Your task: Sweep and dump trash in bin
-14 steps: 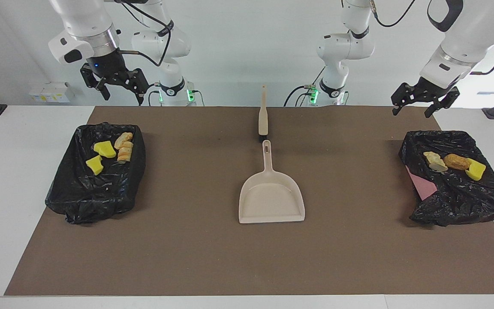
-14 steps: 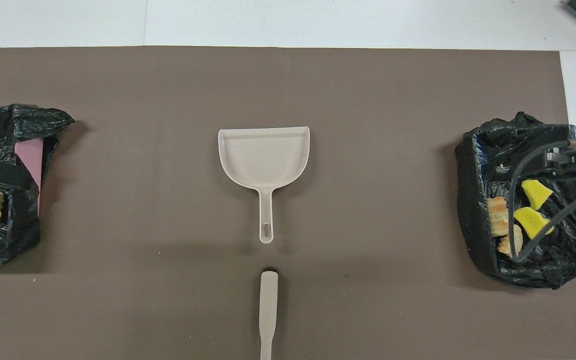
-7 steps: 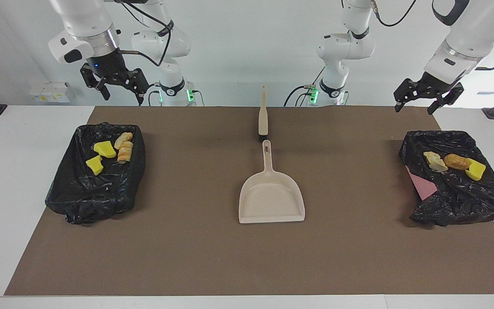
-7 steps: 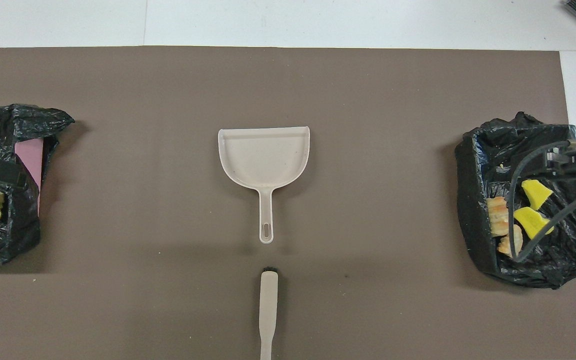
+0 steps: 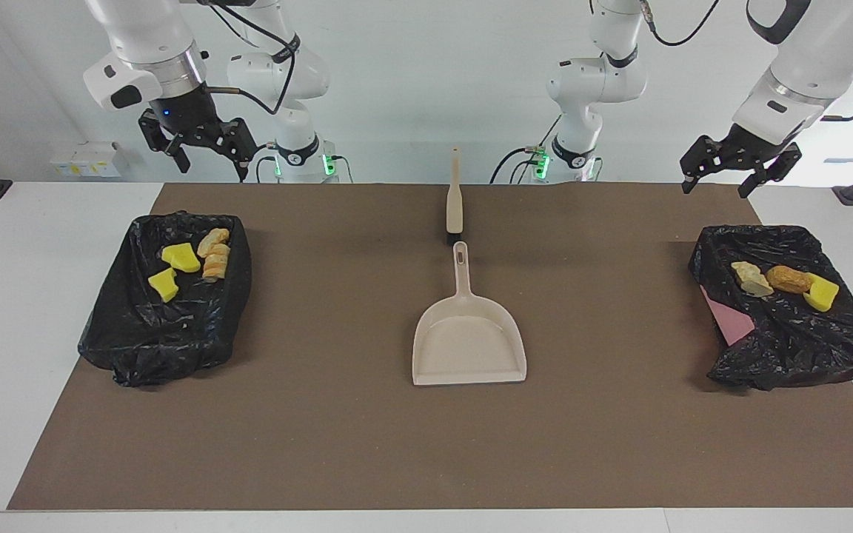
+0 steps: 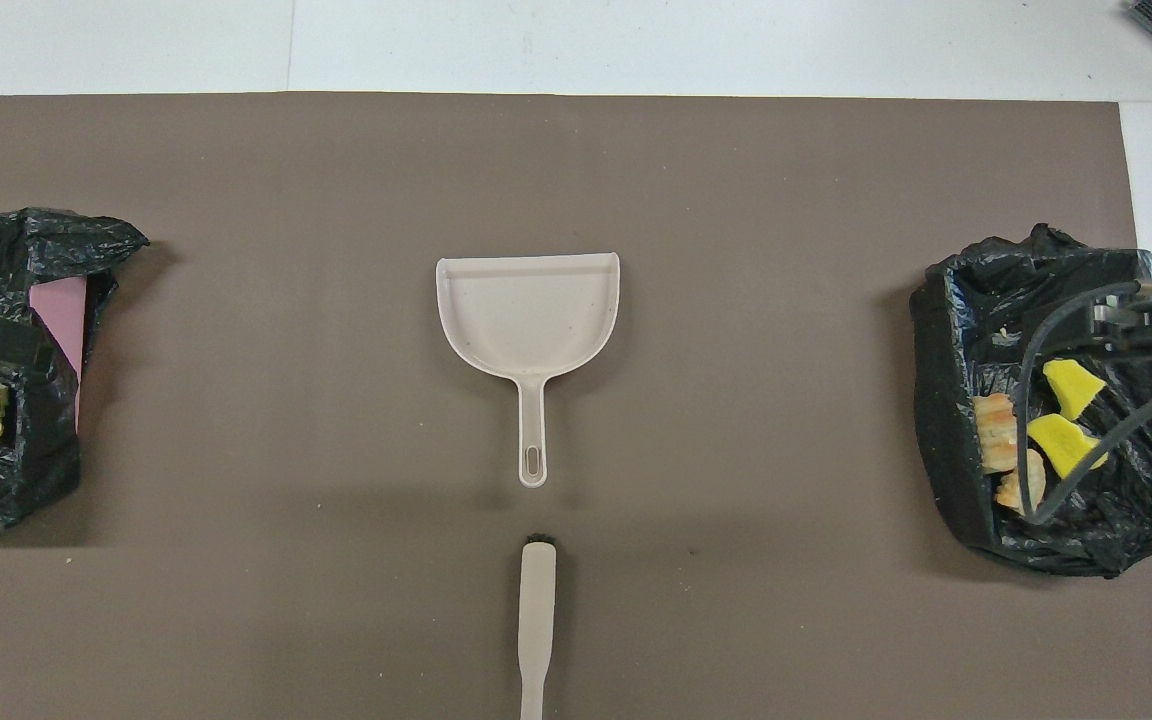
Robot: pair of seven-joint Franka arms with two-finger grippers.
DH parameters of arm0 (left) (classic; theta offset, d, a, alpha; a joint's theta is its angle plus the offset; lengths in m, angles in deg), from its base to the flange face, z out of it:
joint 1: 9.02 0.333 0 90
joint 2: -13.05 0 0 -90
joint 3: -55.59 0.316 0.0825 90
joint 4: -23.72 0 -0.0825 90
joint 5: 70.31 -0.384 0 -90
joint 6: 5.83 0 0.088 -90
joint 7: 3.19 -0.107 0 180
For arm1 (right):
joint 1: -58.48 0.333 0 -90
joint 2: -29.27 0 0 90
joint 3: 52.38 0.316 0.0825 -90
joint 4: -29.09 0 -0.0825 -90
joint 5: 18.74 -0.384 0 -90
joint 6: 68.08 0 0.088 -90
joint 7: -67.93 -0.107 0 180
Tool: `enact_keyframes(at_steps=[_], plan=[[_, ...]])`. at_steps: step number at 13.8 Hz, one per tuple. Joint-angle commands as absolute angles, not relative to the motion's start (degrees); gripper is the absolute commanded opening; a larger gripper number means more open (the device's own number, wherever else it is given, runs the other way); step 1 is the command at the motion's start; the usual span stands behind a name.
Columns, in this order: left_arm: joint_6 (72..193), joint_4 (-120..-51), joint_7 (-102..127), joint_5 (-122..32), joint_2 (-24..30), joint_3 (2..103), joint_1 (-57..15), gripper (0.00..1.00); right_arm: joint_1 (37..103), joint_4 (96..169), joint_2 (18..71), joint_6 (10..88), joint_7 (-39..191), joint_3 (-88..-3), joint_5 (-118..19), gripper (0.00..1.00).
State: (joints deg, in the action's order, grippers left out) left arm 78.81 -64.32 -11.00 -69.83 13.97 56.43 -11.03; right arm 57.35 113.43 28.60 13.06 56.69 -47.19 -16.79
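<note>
The trash lies in two black-bagged bins. The bin point(image 5: 167, 340) at the right arm's end holds two yellow sponge pieces point(image 5: 181, 257) and croissant lumps point(image 5: 214, 255). The bin point(image 5: 797, 355) at the left arm's end holds a pale lump point(image 5: 751, 278), a brown lump point(image 5: 789, 279) and a yellow sponge piece point(image 5: 821, 294). A beige dustpan point(image 5: 469, 337) lies empty mid-mat, its handle toward the robots. The brush point(image 5: 455, 203) lies in line with it, nearer to the robots. My right gripper point(image 5: 212, 164) hangs open and empty above its bin. My left gripper point(image 5: 715, 185) hangs open and empty above its own.
A brown mat point(image 5: 323, 414) covers most of the white table point(image 5: 27, 296). A pink bin wall point(image 5: 730, 322) shows where the bag has slipped at the left arm's end. Cables point(image 6: 1036, 400) of the right arm hang over its bin in the overhead view.
My left gripper has risen a little above its bin. The right gripper, dustpan, brush and trash have stayed put.
</note>
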Motion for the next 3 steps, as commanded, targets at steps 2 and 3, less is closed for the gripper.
enact_keyframes(at_steps=[2, 3], plan=[[78.1, -63.0, -11.3, -69.5, 13.6, 56.9, -11.6, 1.0, 56.7, 112.8, 28.6, 12.3, 57.7, -46.9, -16.7, 1.0], [78.1, -63.0, -11.3, -69.5, 13.6, 56.9, -11.4, 1.0, 56.7, 112.8, 28.6, 12.3, 57.7, -46.9, -16.7, 1.0]])
